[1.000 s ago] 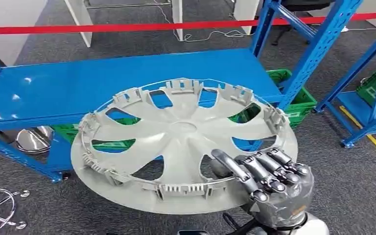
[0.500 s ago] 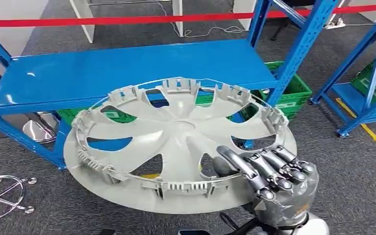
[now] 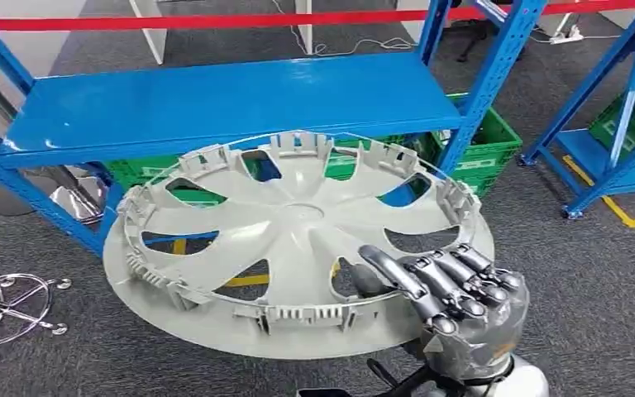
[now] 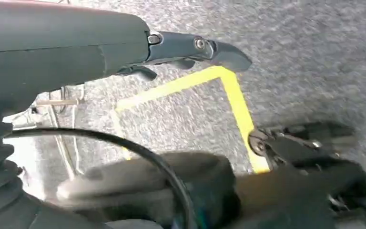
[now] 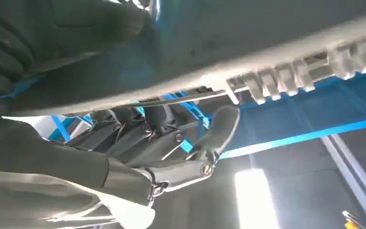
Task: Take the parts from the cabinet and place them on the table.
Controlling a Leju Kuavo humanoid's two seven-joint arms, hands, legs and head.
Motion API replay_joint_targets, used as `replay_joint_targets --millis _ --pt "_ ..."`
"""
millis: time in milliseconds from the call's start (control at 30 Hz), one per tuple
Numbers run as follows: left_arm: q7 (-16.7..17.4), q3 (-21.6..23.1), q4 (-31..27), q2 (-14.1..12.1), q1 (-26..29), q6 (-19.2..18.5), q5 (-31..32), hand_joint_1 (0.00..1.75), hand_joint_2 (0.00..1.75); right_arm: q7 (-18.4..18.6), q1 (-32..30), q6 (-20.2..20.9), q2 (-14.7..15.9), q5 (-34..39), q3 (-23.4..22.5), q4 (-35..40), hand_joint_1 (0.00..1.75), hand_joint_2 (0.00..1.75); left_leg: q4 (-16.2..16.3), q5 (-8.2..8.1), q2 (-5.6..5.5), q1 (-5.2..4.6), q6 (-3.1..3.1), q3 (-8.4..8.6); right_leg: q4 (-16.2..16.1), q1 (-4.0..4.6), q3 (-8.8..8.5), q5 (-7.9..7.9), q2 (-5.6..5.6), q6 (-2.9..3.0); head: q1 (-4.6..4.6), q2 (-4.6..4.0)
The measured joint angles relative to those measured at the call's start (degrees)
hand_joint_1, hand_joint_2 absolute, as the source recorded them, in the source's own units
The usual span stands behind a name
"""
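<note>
Your right hand (image 3: pixel 455 298) grips the large round grey plastic wheel cover (image 3: pixel 298 240) at its near rim, fingers (image 3: pixel 442 277) curled over the top edge and thumb under the cover. The cover hangs in the air in front of you, above the grey carpet floor (image 3: pixel 595 273) and just short of the blue metal shelf (image 3: pixel 223 103).

To carry this step well, hold the grip firm at the rim: the disc is wide and held at one edge only, so it will tend to tip away from the hand. Move slowly and watch the far rim (it sits close to the blue upright post (image 3: pixel 484 91)) so that it does not strike the frame.

The cover lies nearly flat, tilted slightly, with its clipped inner side facing up. Being round, it has no long axis; its flat face is roughly level.

Your left hand (image 4: pixel 190 50) hangs toward the floor. Its fingers look extended with nothing between them, so judge it as holding nothing.
</note>
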State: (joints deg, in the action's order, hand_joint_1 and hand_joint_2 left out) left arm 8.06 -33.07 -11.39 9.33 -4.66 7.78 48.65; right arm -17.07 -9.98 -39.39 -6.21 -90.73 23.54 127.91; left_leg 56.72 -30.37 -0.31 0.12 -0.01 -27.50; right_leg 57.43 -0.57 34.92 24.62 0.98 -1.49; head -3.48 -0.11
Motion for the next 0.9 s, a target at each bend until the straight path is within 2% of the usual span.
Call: replay_joint_targets --millis 33,67,100,133,167,200,233,267,300,333,367,400,433,467,533,567,600,633,667,700,733,767,800,833,867,900 --pt "-0.22 -0.04 0.00 -0.04 0.08 0.00 0.00 0.00 1.75 0.00 -0.01 0.00 0.00 0.00 0.00 0.00 1.75 1.75 -0.33 0.65 0.05 0.02 0.49 -0.34 -0.08 0.07 0.14 -0.40 -0.01 -0.49 -0.07 0.00" --pt "-0.33 -0.11 0.02 0.11 0.00 -0.02 0.00 0.00 1.75 -0.02 -0.08 0.00 0.02 0.00 -0.02 0.00 1.75 1.75 -0.66 1.35 0.43 0.35 1.05 -0.89 0.44 -0.21 0.63 0.80 -0.38 -0.72 -0.02 0.00" --pt "-0.46 -0.20 0.02 0.11 -0.05 -0.04 -0.06 0.00 1.75 -0.04 -0.07 0.00 0.02 0.04 -0.04 0.00 1.75 1.75 -0.66 1.85 0.46 0.28 1.54 -1.47 2.17 -0.14 1.69 3.64 -0.55 -1.00 -0.22 0.00" --pt "-0.50 -0.33 0.02 0.11 -0.02 -0.04 -0.20 0.00 1.75 -0.11 -0.07 0.00 0.02 0.04 -0.07 0.00 1.75 1.75 -0.62 2.34 0.55 0.23 1.83 -2.10 5.78 -0.14 2.70 7.06 -0.73 -1.12 -0.22 0.00" --pt "-0.57 -0.39 0.02 0.11 0.01 0.02 -0.28 0.00 1.75 -0.18 -0.10 0.00 0.02 0.04 -0.07 0.00 1.75 1.75 -0.59 2.96 0.61 0.08 1.94 -2.93 10.84 -0.14 3.95 10.40 -0.74 -1.26 -0.26 0.00" --pt "-0.61 -0.42 0.02 0.11 0.00 0.04 -0.28 0.00 1.75 -0.17 -0.12 0.00 0.02 0.07 -0.07 0.00 1.75 1.75 -0.53 3.62 0.72 -0.09 2.06 -3.81 15.21 -0.12 4.89 12.44 -0.74 -1.31 -0.17 0.00" --pt "-0.63 -0.46 0.02 0.11 -0.03 0.05 -0.39 0.00 1.75 -0.17 -0.14 0.00 0.02 0.07 -0.09 0.00 1.75 1.75 -0.46 4.18 0.80 -0.25 2.14 -4.61 17.71 -0.10 5.03 12.57 -0.75 -1.25 -0.24 0.00" --pt "-0.77 -0.57 0.02 0.11 -0.02 0.04 -0.50 0.00 1.75 -0.17 -0.15 0.00 0.02 0.07 -0.09 0.00 1.75 1.75 -0.38 4.77 0.87 -0.42 2.15 -5.45 17.89 -0.07 4.02 11.10 -0.75 -1.07 -0.20 0.00" --pt "-0.81 -0.74 0.02 0.15 -0.07 0.04 -0.55 0.00 1.75 -0.18 -0.14 0.00 0.02 0.07 -0.07 0.00 1.75 1.75 -0.32 5.25 0.89 -0.57 2.14 -6.19 16.09 0.00 2.08 8.84 -0.75 -0.83 -0.22 0.00" --pt "-0.87 -0.92 0.02 0.18 -0.14 0.04 -0.61 0.00 1.75 -0.17 -0.13 0.00 0.02 0.07 -0.07 0.00 1.75 1.75 -0.23 5.77 0.88 -0.75 2.09 -6.87 12.33 0.13 -0.95 6.65 -0.75 -0.39 -0.22 0.00" --pt "-0.98 -1.03 0.02 0.26 -0.19 0.04 -0.63 0.00 1.75 -0.17 -0.12 0.00 0.02 0.07 -0.07 0.00 1.75 1.75 -0.16 6.25 0.83 -0.86 2.03 -7.12 7.41 0.36 -4.53 5.60 -0.75 0.18 -0.22 0.00" --pt "-1.09 -1.07 0.02 0.48 -0.29 0.04 -0.63 0.00 1.75 -0.20 -0.10 0.00 0.02 0.07 -0.07 0.00 1.75 1.75 -0.09 6.64 0.81 -0.93 1.87 -7.53 2.06 0.66 -8.45 6.39 -0.78 0.78 -0.15 0.00" --pt "-1.16 -1.14 0.02 0.48 -0.32 0.13 -0.63 0.00 1.75 -0.26 -0.06 0.00 0.02 0.07 -0.07 0.02 1.75 1.75 0.10 7.11 0.82 -1.18 1.63 -7.80 -2.33 0.78 -11.24 7.37 -0.67 0.98 -0.24 0.00" --pt "-1.20 -1.22 0.02 0.59 -0.28 0.20 -0.57 0.00 1.75 -0.41 -0.10 0.00 0.02 0.07 -0.09 0.00 1.75 1.75 0.04 7.89 0.86 -1.03 1.35 -8.14 -3.12 0.91 -11.40 7.82 -0.78 0.87 -0.15 0.00" --pt "-1.20 -1.29 0.02 0.59 -0.31 0.22 -0.22 0.00 1.75 -0.55 -0.20 0.00 0.00 0.09 -0.11 0.00 1.75 1.75 -0.22 9.15 0.95 -0.86 0.84 -8.79 -3.09 1.13 -10.43 7.15 -0.87 0.93 -0.22 0.00" --pt "-1.20 -1.27 0.02 0.59 -0.35 0.33 0.09 0.00 1.75 -0.65 -0.16 0.00 0.00 0.09 -0.13 0.00 1.75 1.75 -0.09 8.64 0.73 -0.98 0.53 -9.19 -3.63 0.31 -9.68 6.16 -0.54 1.53 -0.22 0.02" --pt "-1.20 -1.27 0.02 0.66 -0.35 0.41 0.26 0.00 1.75 -0.77 -0.14 0.02 -0.08 0.09 -0.20 0.00 1.75 1.75 1.08 6.10 0.50 -0.96 -0.03 -9.54 -3.57 0.42 -9.20 5.63 -0.43 2.01 -0.02 0.02" --pt "-1.22 -1.27 0.02 0.70 -0.46 0.42 0.39 0.00 1.75 -1.03 -0.19 0.02 -0.18 0.11 -0.24 0.00 1.75 1.75 4.33 2.61 0.51 -0.65 -0.35 -10.28 -3.23 0.40 -8.65 5.09 -0.27 2.53 0.31 0.02" --pt "-1.27 -1.29 0.02 0.72 -0.65 0.42 0.59 0.00 1.75 -1.20 -0.18 0.02 -0.28 0.13 -0.31 0.00 1.75 1.75 8.94 -0.85 0.50 -0.42 -0.69 -11.11 -2.87 0.44 -7.74 4.67 -0.19 2.64 0.42 0.00" --pt "-1.29 -1.29 0.02 0.74 -0.76 0.42 0.70 0.00 1.75 -1.25 -0.17 0.02 -0.28 0.11 -0.35 0.00 1.75 1.75 13.41 -3.26 0.49 -0.28 -0.97 -11.75 -2.41 0.47 -6.84 4.24 -0.11 2.70 0.33 0.00" --pt "-1.31 -1.27 0.02 0.77 -0.82 0.42 0.79 0.00 1.75 -1.42 -0.17 0.02 -0.31 0.13 -0.44 0.00 1.75 1.75 17.07 -4.45 0.50 -0.19 -1.17 -12.04 -1.89 0.46 -5.84 3.85 -0.04 2.69 0.42 0.00" --pt "-1.31 -1.29 0.02 0.77 -0.87 0.37 0.85 0.00 1.75 -1.53 -0.19 0.02 -0.35 0.15 -0.48 0.00 1.75 1.75 18.51 -3.70 0.50 -0.04 -1.35 -11.48 -1.23 0.43 -4.62 3.46 -0.02 2.63 0.42 0.00" --pt "-1.31 -1.27 0.02 0.77 -0.84 0.28 1.03 0.00 1.75 -1.57 -0.19 0.02 -0.46 0.15 -0.50 0.00 1.75 1.75 17.22 -1.74 0.50 0.15 -1.47 -9.79 -0.60 0.41 -3.44 3.08 -0.03 2.53 0.41 0.02" --pt "-1.31 -1.27 0.02 0.83 -0.77 0.17 1.20 0.00 1.75 -1.62 -0.19 0.02 -0.52 0.15 -0.52 0.00 1.75 1.75 14.10 0.25 0.50 0.35 -1.53 -7.33 0.00 0.38 -2.39 2.78 -0.08 2.39 0.39 0.00" --pt "-1.31 -1.25 0.02 0.85 -0.68 0.15 1.29 0.00 1.75 -1.73 -0.21 0.02 -0.61 0.15 -0.55 0.00 1.75 1.75 9.36 1.67 0.50 0.53 -1.53 -4.10 0.62 0.36 -1.44 2.47 -0.20 2.18 0.41 0.02" --pt "-1.29 -1.22 0.02 0.87 -0.50 0.09 1.44 0.00 1.75 -1.75 -0.25 0.02 -0.65 0.15 -0.59 0.00 1.75 1.75 4.77 0.52 0.41 0.62 -1.40 -1.43 1.13 0.37 -0.73 2.18 -0.29 1.86 0.42 0.02"
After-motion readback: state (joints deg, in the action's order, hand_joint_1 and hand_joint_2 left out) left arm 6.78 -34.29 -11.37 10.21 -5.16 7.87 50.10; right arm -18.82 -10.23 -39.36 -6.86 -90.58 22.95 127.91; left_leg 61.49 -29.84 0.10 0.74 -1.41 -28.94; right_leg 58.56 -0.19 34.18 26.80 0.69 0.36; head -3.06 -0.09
